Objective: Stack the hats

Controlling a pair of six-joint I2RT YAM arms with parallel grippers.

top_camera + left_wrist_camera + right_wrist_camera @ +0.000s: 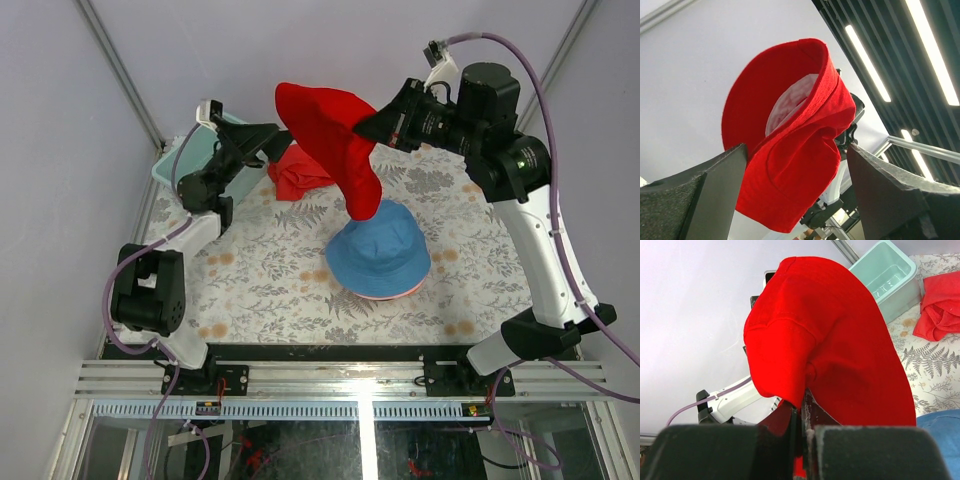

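1 red hat (335, 140) pinched in right pincer (802, 422); left pincer (272, 137) wide around it.

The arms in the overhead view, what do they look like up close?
The left arm and right arm have white links between chunky black joints, each trailing a lavender cable. The right arm shows a small green light. The fingers are dark and rough-faced.

red hat (335, 150) aloft, blue hat (378, 255) on pink hat (392, 296)
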